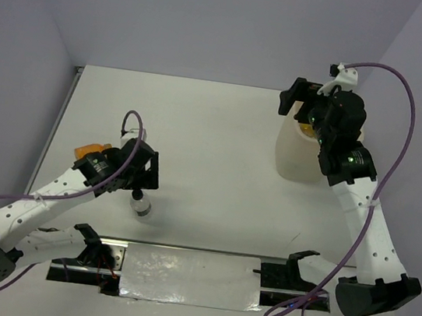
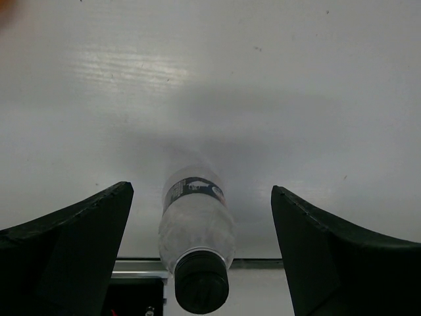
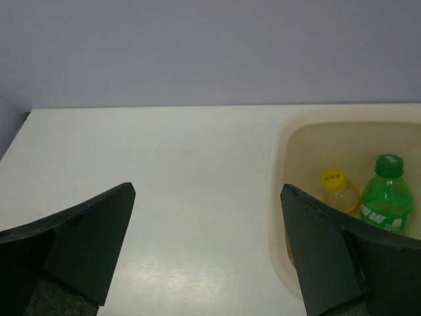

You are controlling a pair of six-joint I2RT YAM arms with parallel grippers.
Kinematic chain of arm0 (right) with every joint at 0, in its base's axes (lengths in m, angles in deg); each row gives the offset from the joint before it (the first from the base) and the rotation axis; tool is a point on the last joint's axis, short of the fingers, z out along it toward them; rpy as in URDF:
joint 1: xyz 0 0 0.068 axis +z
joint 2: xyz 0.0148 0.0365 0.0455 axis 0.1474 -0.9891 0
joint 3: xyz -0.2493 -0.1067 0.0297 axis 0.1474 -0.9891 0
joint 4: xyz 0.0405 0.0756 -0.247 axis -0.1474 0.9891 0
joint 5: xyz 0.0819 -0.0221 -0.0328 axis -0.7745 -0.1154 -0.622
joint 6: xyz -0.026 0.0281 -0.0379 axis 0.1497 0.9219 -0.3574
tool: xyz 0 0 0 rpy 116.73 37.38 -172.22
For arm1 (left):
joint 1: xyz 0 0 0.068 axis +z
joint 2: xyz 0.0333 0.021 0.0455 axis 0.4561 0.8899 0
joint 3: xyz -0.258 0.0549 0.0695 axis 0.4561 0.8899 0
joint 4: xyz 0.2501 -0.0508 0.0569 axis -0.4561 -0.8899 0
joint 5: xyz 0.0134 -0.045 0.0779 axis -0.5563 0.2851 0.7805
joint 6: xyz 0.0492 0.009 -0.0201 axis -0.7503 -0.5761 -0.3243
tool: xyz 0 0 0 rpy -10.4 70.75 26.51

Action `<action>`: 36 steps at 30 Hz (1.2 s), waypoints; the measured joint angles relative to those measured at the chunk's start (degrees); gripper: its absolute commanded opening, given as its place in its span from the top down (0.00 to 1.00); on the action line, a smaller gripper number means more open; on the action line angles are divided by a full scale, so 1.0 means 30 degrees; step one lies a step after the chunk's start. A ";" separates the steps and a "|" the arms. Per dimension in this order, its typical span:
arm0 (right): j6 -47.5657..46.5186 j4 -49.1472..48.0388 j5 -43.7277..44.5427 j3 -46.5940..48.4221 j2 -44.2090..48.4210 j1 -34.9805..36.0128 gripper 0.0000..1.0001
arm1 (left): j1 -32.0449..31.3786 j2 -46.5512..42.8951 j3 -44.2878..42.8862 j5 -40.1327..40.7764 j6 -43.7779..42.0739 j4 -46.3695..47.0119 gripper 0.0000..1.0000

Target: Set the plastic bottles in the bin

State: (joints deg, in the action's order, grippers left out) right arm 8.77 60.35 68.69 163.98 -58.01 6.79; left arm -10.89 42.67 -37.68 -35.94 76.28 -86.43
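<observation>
Clear plastic with a dark cap: clear bottle (image 2: 197, 224) standing upright on the white worktop (image 1: 215, 127), lower left of centre in the top view, close to the worktop's near edge. In the left wrist view, at bottom centre, cap towards the lower edge of the frame, dark label band at the far end. Left hand (image 1: 140, 189) right above it, spread wide, fingers (image 2: 66, 253) at either side of the bottle and apart from it, gripping nothing. Just to the upper left of that hand in the top view, orange bottle (image 1: 90, 149), partly hidden by the left arm (image 1: 57, 191); upright or lying, cannot tell.

Cream bin (image 1: 294, 154) at the upper right of the top view, standing on the worktop, well apart from the clear bottle. Right hand (image 3: 208, 189) above the bin's left rim, likewise spread and empty; in the right wrist view, one side of it over bare worktop, the other over the bin's mouth. Down in the bin, at the right of that view: green bottle (image 3: 385, 197) with a green cap, and yellow-capped bottle (image 3: 337, 189) just beside it on the left, both caps up. No telling whether these two touch.
</observation>
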 measured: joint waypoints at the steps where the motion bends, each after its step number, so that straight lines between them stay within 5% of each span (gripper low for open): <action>1: 0.0124 0.0197 0.0007 -0.0015 -0.0102 0.0044 0.00 | 0.0000 -0.0036 0.0146 -0.0160 0.0073 -0.0189 0.01; 4: 0.0379 0.0605 -0.0211 -0.0022 -0.0466 0.0182 0.00 | 0.0000 -0.0117 0.0656 -0.0699 0.0430 -0.0765 0.01; 13: 0.1814 0.2157 -0.0750 -0.0488 -0.1683 0.1282 0.00 | 0.0000 -0.0109 0.1843 -0.2871 0.0379 -0.0823 0.30; 21: 0.2790 0.2142 -0.1399 -0.3956 -0.0750 0.1326 0.00 | 0.0000 -0.0313 0.2215 -0.4481 -0.0095 0.0029 0.73; 25: 0.1348 0.1217 -0.4248 -0.6353 0.0794 0.1435 0.00 | 0.0000 -0.0678 0.2237 -0.5195 -0.0583 0.0721 0.95; 36: -0.8918 -0.0321 -1.2509 -0.9377 0.1574 0.7453 0.00 | 0.0000 0.0940 -0.0721 -1.0695 -0.4131 0.6936 1.00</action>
State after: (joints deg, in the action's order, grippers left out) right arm -17.99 59.39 31.16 135.85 -53.28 29.15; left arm -10.89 45.49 -39.85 -68.02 63.89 -65.63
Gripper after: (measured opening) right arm 0.997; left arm 0.678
